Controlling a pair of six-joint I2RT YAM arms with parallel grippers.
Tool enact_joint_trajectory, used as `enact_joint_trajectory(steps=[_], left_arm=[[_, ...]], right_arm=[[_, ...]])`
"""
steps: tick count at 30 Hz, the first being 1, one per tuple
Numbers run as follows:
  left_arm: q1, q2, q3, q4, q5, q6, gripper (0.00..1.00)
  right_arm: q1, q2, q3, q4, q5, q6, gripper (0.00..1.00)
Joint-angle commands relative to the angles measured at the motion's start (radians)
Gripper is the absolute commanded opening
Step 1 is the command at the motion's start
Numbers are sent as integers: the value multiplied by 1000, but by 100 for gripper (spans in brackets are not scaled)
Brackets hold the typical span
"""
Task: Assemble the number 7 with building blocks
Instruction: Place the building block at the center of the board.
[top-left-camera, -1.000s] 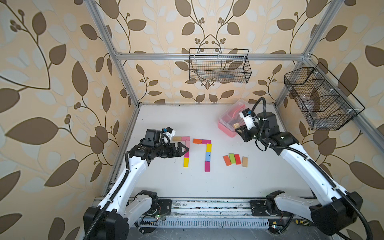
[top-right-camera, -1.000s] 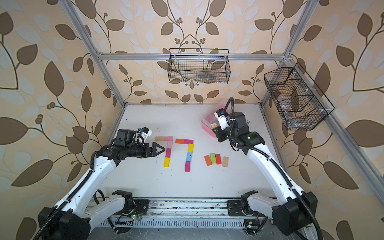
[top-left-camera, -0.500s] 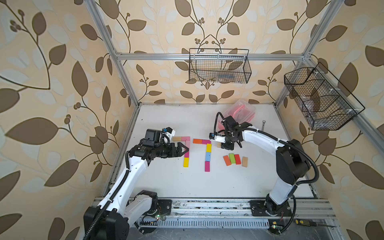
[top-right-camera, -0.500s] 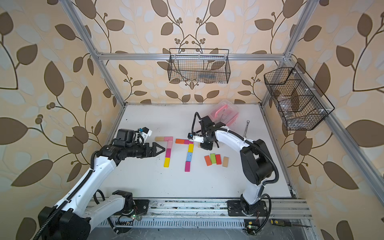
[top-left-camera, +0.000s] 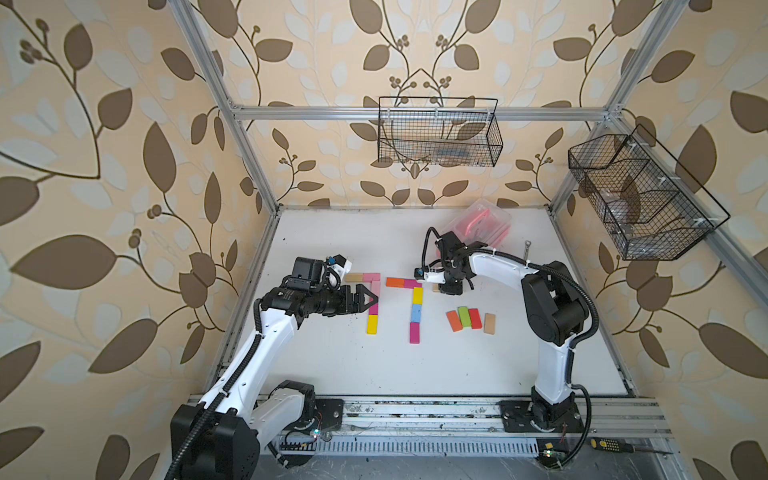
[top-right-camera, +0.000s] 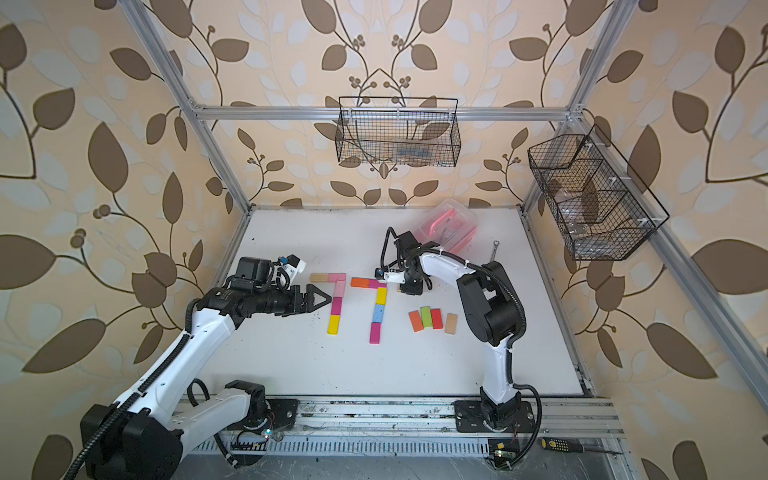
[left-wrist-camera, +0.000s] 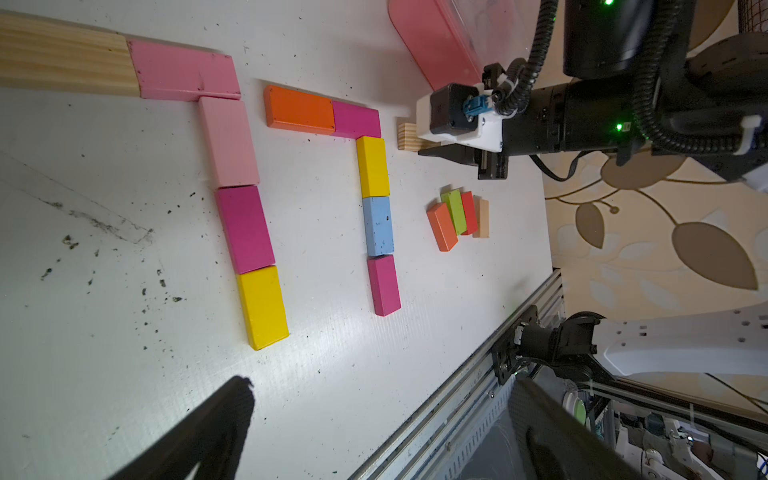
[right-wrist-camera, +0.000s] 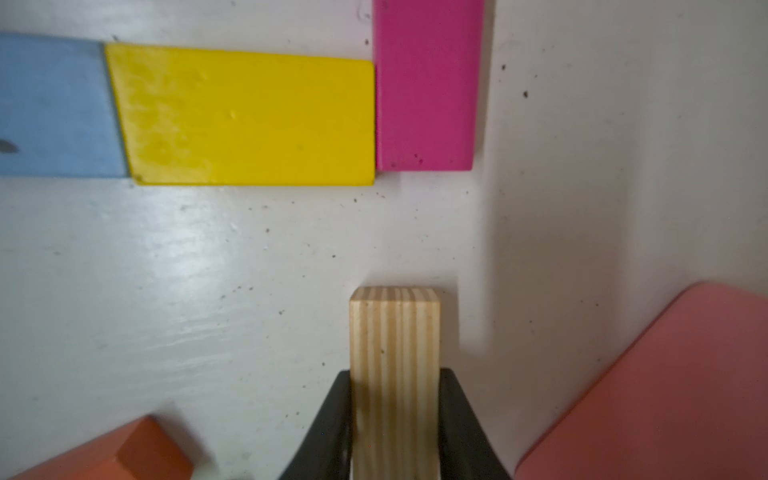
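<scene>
Two 7 shapes of building blocks lie flat on the white table. One number 7 (top-left-camera: 374, 291) has a wood and pink bar over a pink, magenta and yellow stem. The other number 7 (top-left-camera: 417, 297) has an orange and magenta bar over a yellow, blue and magenta stem. My right gripper (top-left-camera: 441, 287) is shut on a plain wood block (right-wrist-camera: 395, 328), held low just right of that second bar (left-wrist-camera: 357, 120). My left gripper (left-wrist-camera: 374, 399) stands wide open and empty beside the first stem. Several loose blocks (top-left-camera: 468, 319), orange, green, red and wood, lie to the right.
A pink clear-lidded box (top-left-camera: 478, 224) lies at the back right of the table, with a small metal tool (top-left-camera: 527, 247) near it. Wire baskets hang on the back wall (top-left-camera: 438, 133) and the right wall (top-left-camera: 636, 195). A screwdriver (top-left-camera: 611, 444) lies on the front rail.
My right gripper came from over the pink box to just right of the second 7's bar, and is still moving. The left arm has not moved.
</scene>
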Motion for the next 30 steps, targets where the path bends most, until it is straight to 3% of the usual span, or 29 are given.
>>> enact_joint_trajectory(steps=[1,19,25,26,27,28,30], left_arm=[[-11,0,-5,7,22,21,99],[-11,22,-5,4,15,19,99],[-11,37,-2,-3,11,22,99],[-11,36,-3,-3,8,22,99],[-11,34,-3,-3,5,21,99],[-11,33,-3,-3,4,22,99],[-11,33,-2,-6,2,21,99]], right_arm=[[-2,38,36,7,-14,-19,19],[-35,39,18,-60,-125,-62,30],[-45,52,23,-59,-125,-16,49],[-50,48,23,-48,-131,2,62],[-54,43,23,-36,-140,15,94],[-60,33,17,-24,-149,31,100],[-73,4,2,21,-151,73,100]])
